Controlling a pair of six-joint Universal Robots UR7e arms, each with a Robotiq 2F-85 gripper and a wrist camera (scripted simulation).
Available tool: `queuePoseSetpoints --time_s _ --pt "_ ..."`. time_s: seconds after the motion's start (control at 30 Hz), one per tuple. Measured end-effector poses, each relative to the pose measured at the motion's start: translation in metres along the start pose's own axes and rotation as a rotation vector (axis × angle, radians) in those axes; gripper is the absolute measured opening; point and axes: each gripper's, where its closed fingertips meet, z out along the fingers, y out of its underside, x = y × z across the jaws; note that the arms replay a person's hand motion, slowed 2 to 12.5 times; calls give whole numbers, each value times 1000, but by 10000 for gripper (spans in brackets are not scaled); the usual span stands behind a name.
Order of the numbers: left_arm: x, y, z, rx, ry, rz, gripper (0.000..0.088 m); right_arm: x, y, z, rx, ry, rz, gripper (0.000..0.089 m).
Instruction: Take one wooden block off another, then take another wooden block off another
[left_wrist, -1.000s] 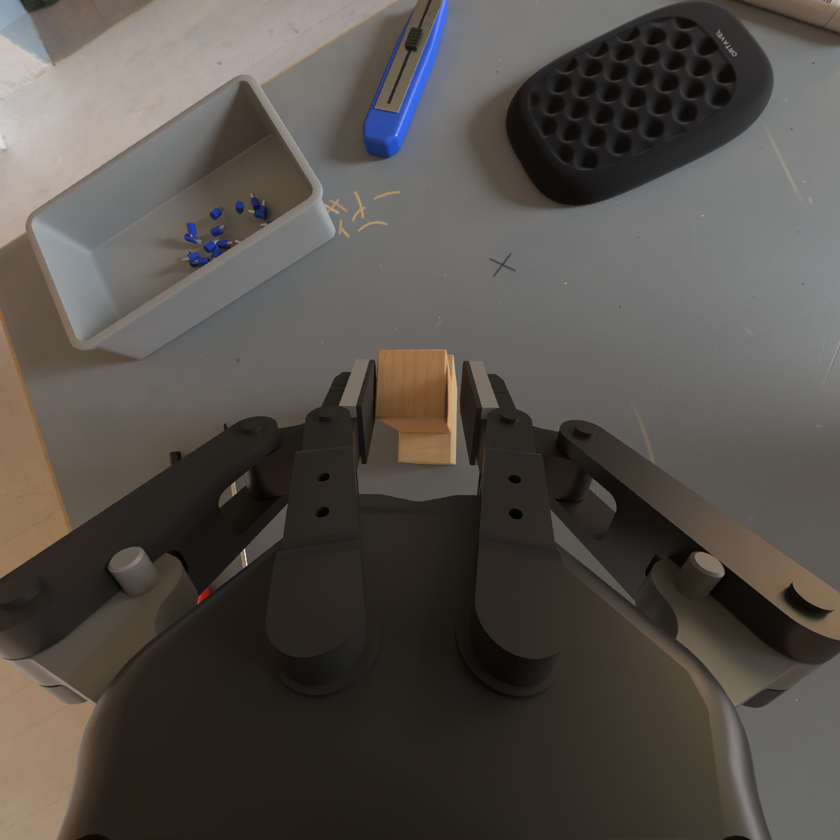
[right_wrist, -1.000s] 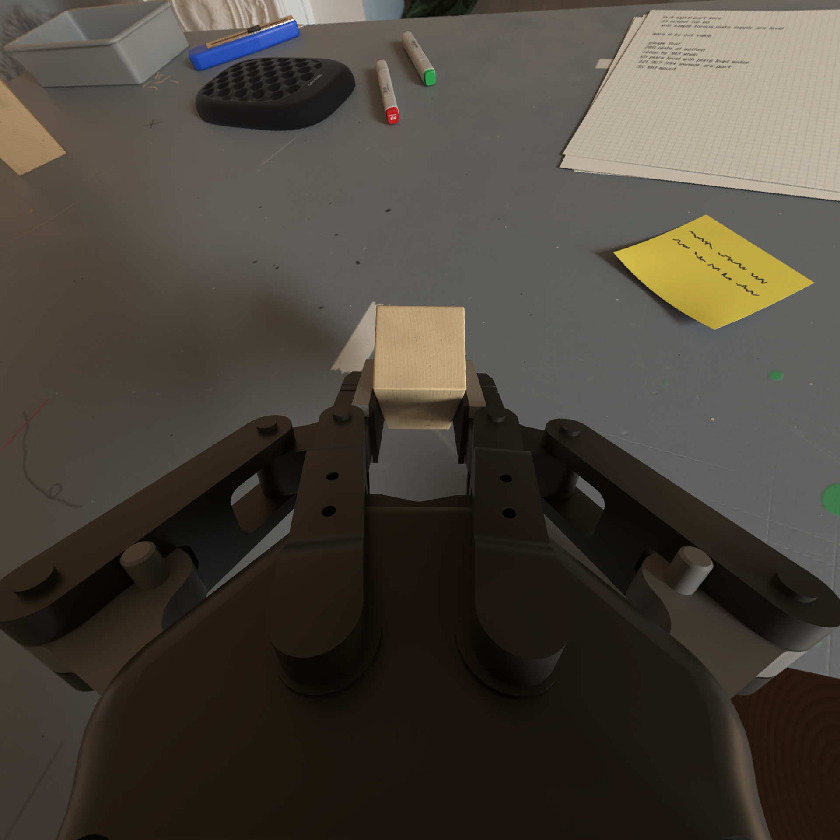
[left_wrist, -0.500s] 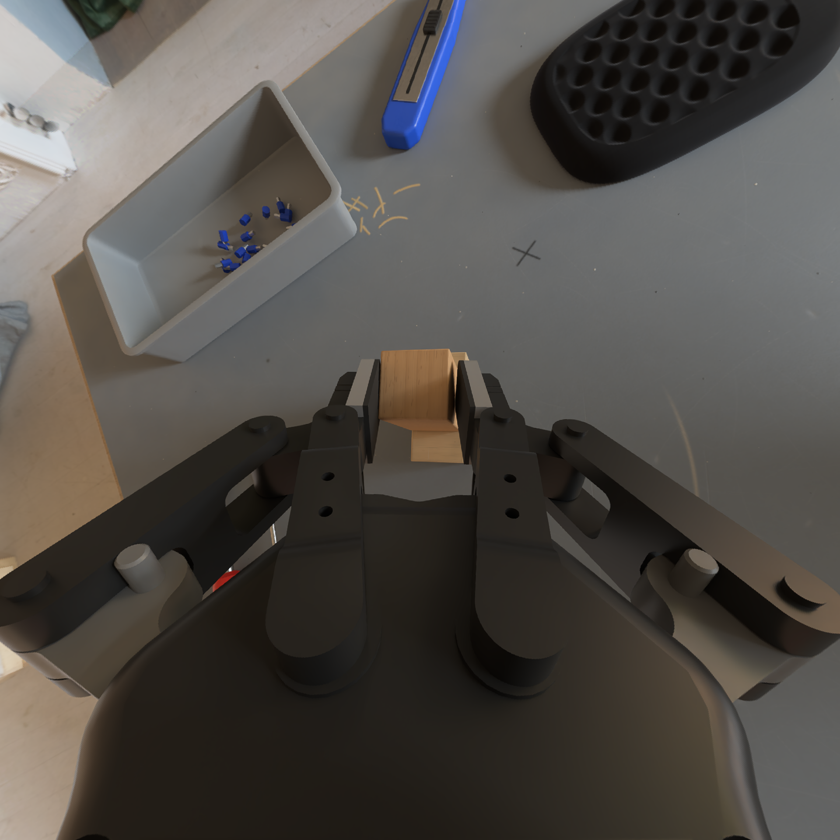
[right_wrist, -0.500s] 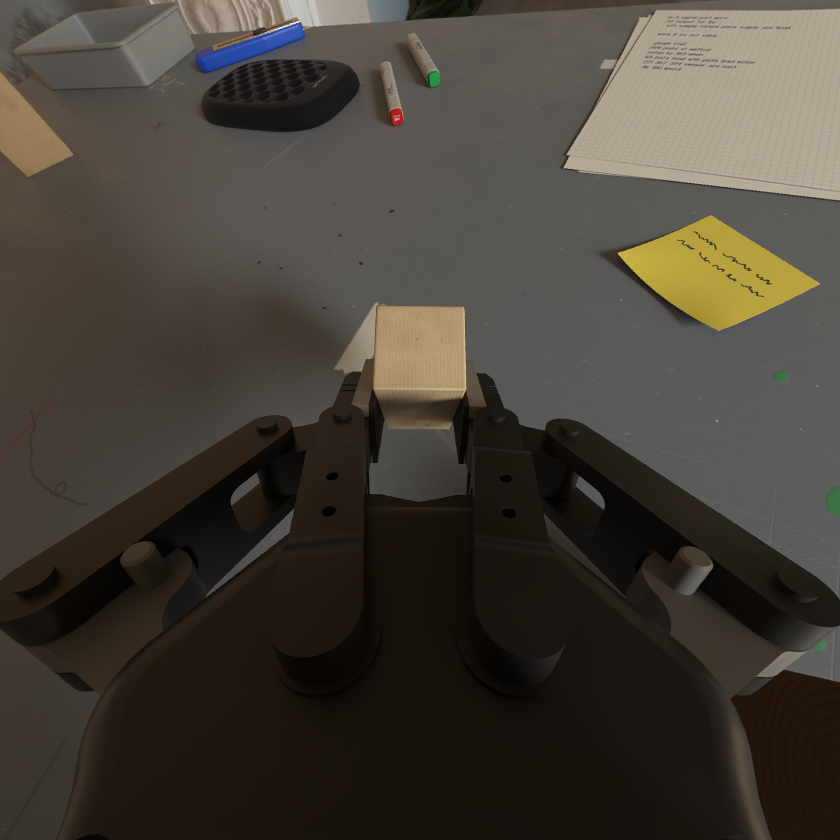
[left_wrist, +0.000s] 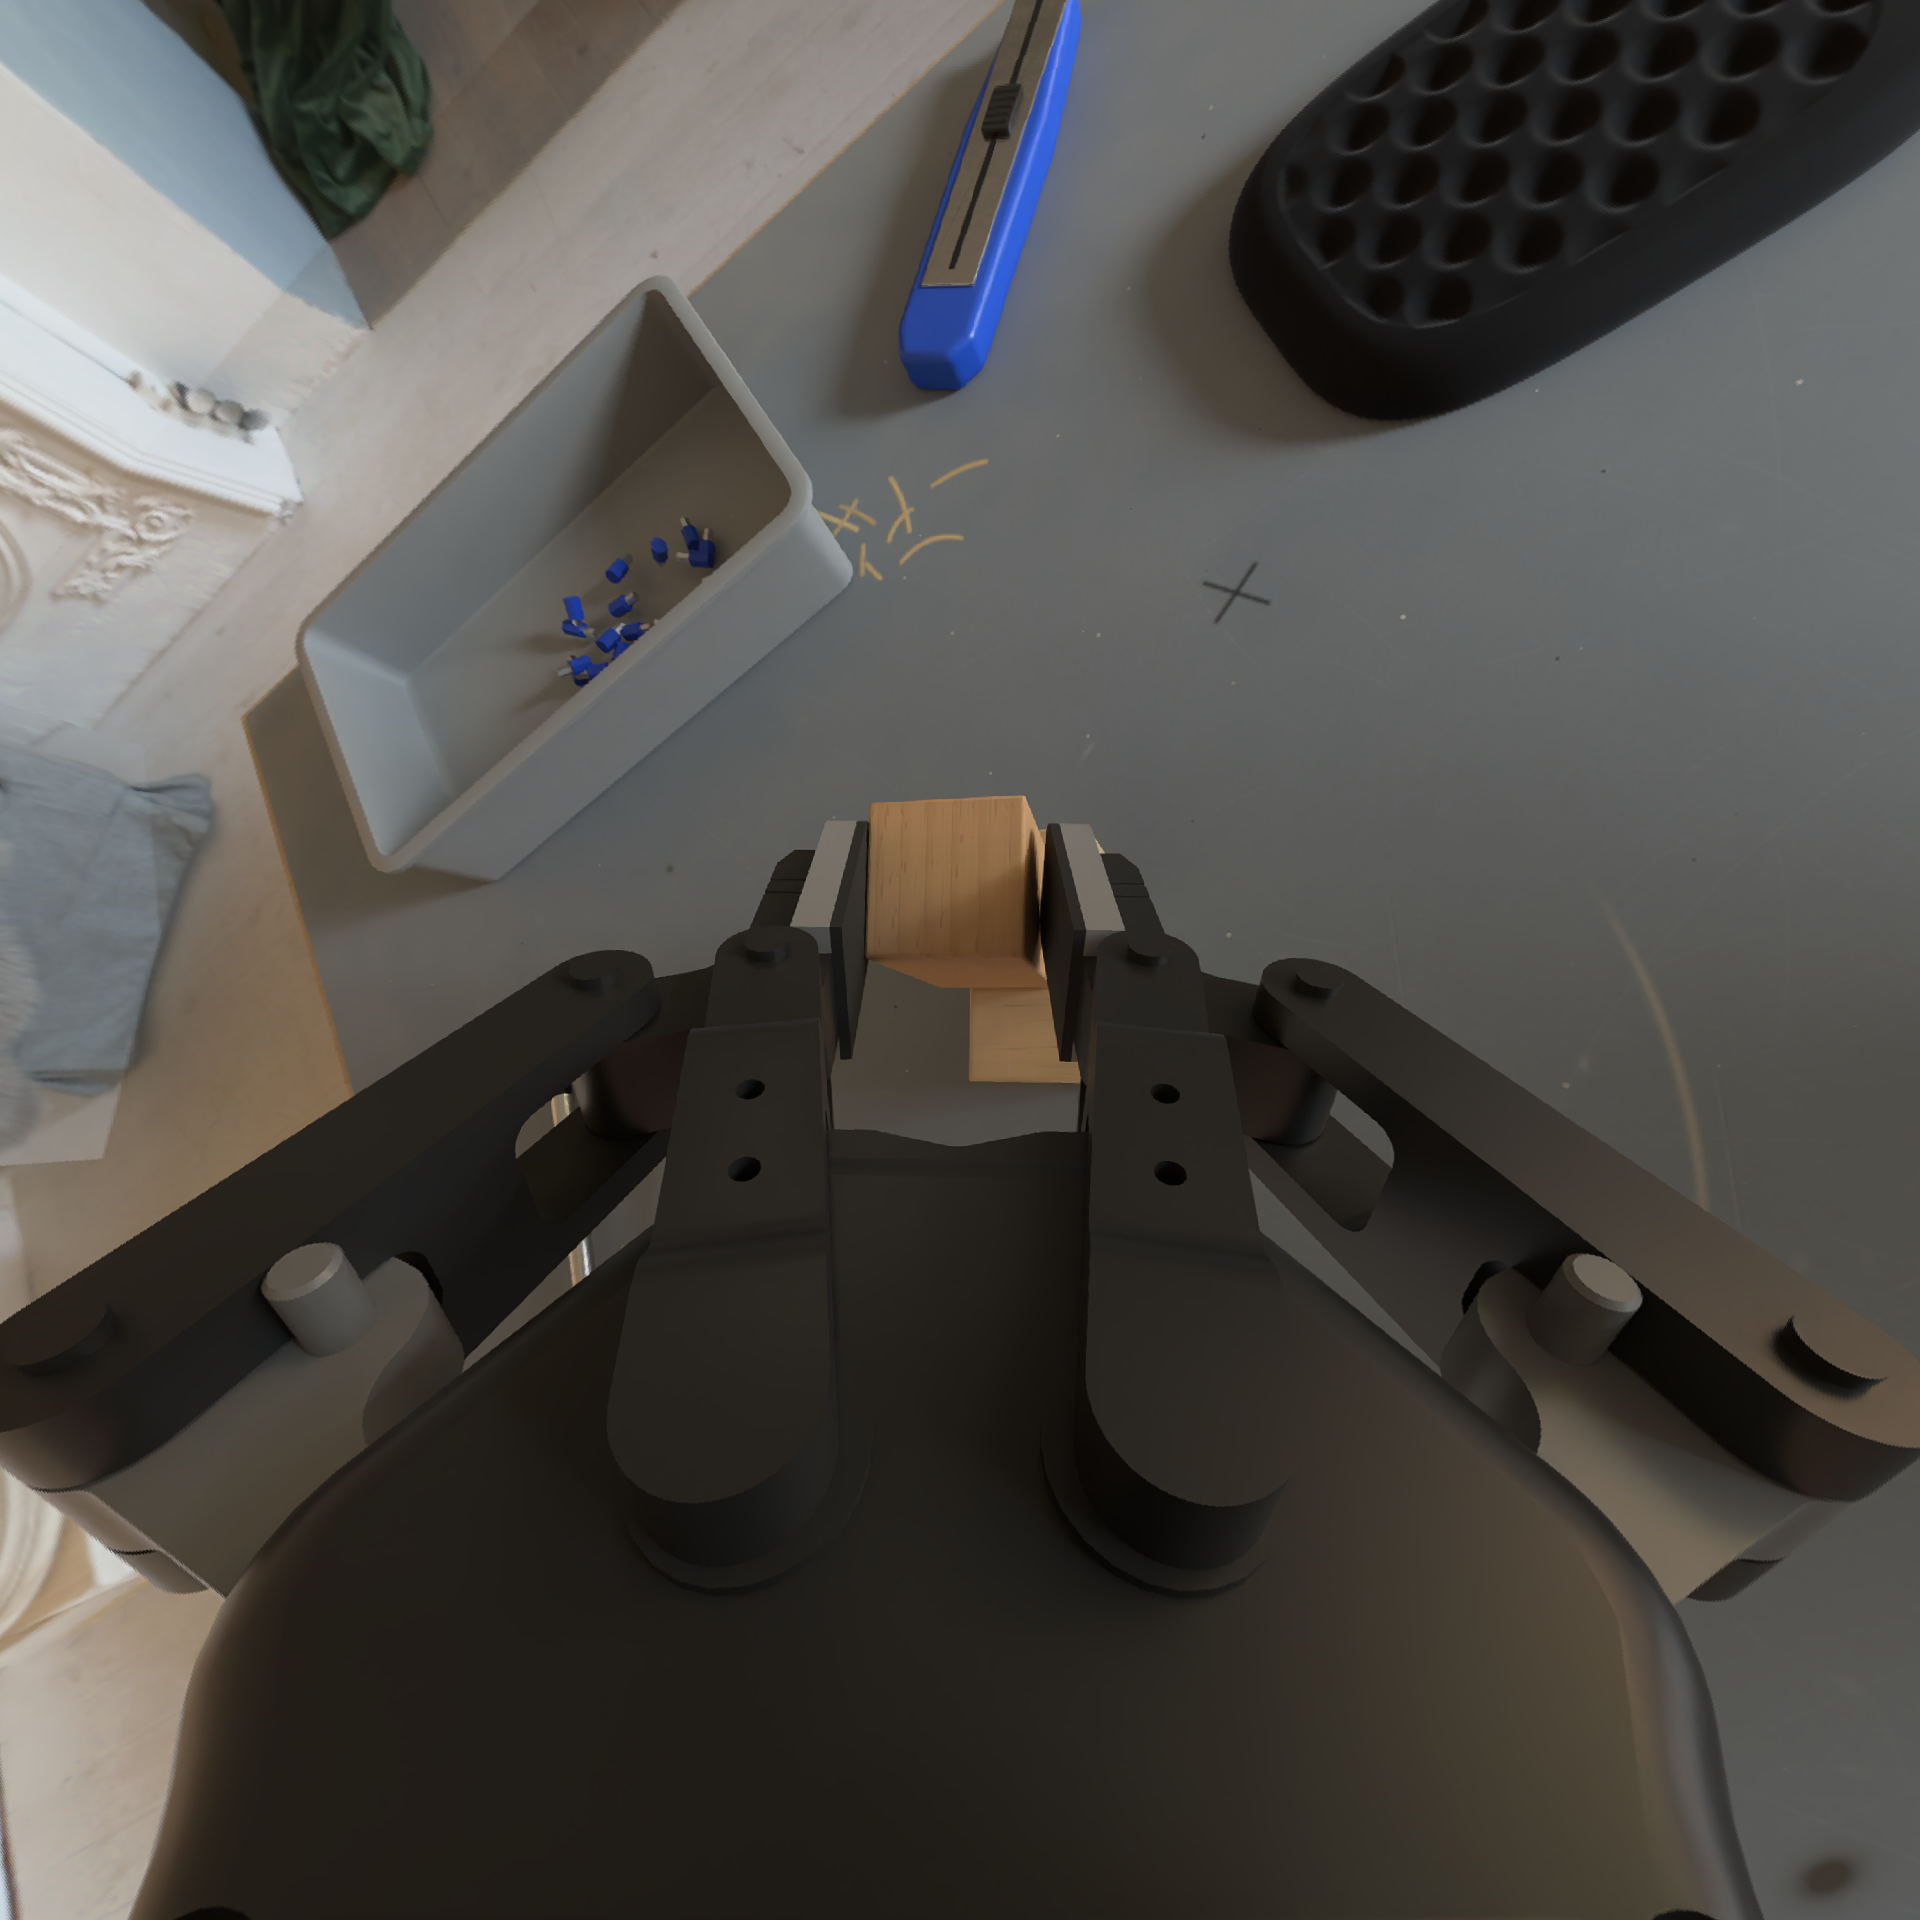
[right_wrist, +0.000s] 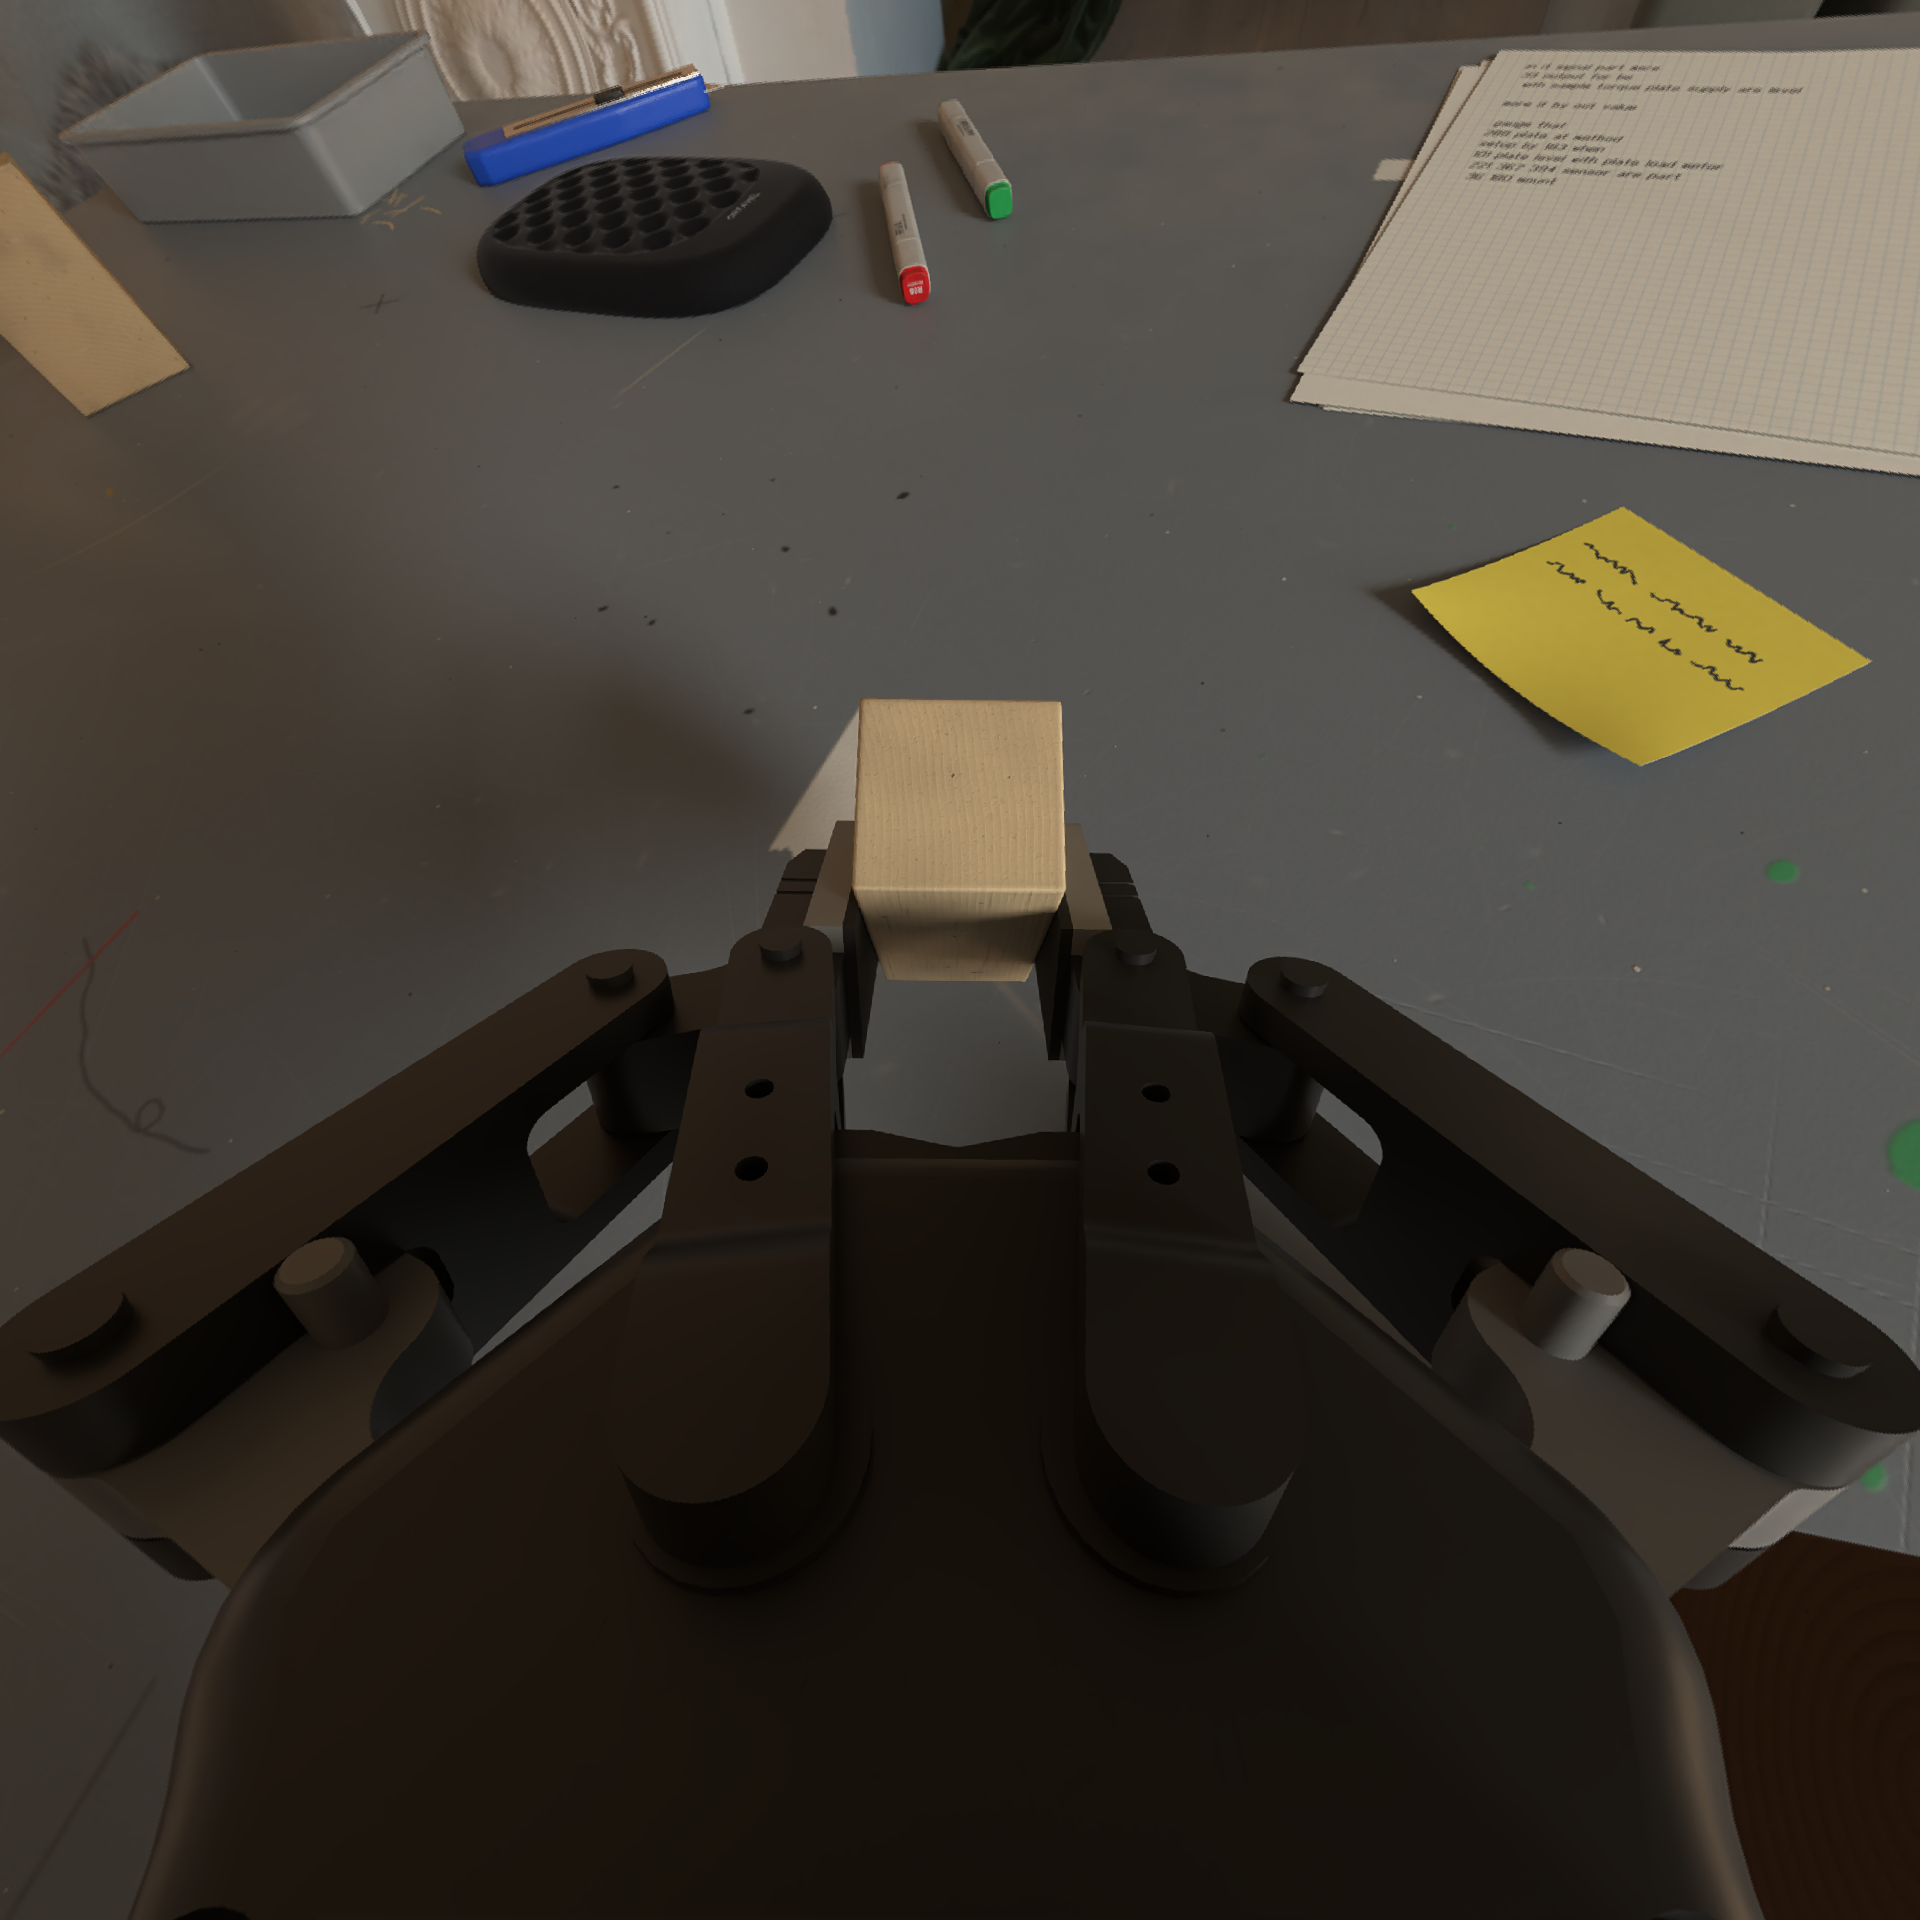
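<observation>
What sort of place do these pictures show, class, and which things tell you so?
Probably a workshop or hobby bench in a room: a scuffed grey table carrying a blue utility knife, a grey bin of small blue parts, marker pens and squared paper.

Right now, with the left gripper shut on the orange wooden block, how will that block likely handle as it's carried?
The wooden block looks rigid, so the left gripper probably won't deform it. Flat faces meet the pads, so slipping seems unlikely. It's cube-shaped; it shouldn't roll once set down.
</observation>
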Motion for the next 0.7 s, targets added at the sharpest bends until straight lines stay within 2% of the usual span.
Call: queuePoseSetpoints --time_s 0.37,0.7 --pt "-8 -2 -3 30 -92 80 298 0 -2 -2 23 -10 7 265" --pt "-15 -13 -15 90 -150 118 298 0 -4 -5 44 -23 19 265"
